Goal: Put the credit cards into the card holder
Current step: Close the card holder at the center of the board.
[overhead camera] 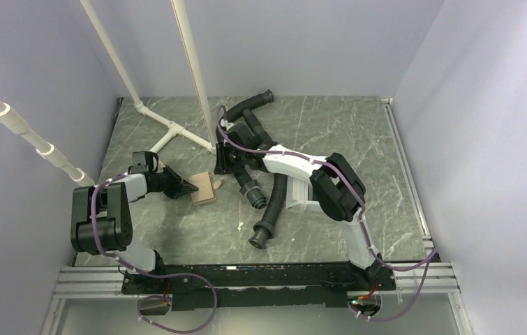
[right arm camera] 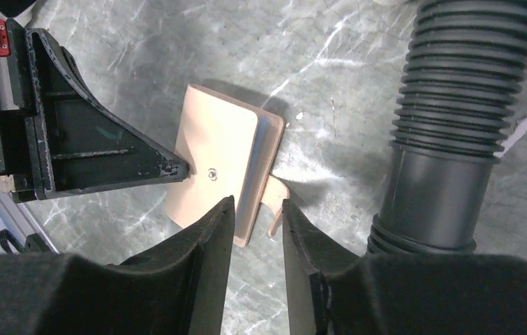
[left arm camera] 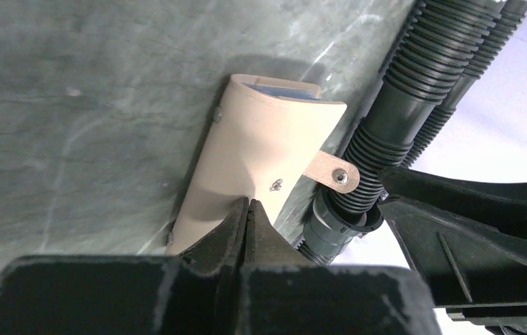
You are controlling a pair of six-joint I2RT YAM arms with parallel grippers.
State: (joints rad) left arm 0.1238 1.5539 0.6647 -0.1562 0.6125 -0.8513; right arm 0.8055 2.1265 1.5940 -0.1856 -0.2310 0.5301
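The tan card holder [overhead camera: 204,188] lies folded on the grey marble table, its snap tab [left arm camera: 331,171] sticking out loose. My left gripper [overhead camera: 193,187] is shut, and its joined tips [left arm camera: 248,209] press on the holder's top face [left arm camera: 267,146]. My right gripper [right arm camera: 257,209] is open above the holder's open edge [right arm camera: 260,157], with that edge and the tab [right arm camera: 278,194] between its fingers. A grey-blue strip [left arm camera: 285,88] shows inside the fold; I cannot tell whether it is a card or lining. No loose credit cards are in view.
Black corrugated hoses [overhead camera: 267,209] lie just right of the holder and further back [overhead camera: 250,105]; one [right arm camera: 456,125] is close to my right fingers. A white tray [overhead camera: 301,190] sits partly under the right arm. White PVC pipes [overhead camera: 169,129] stand at the back left.
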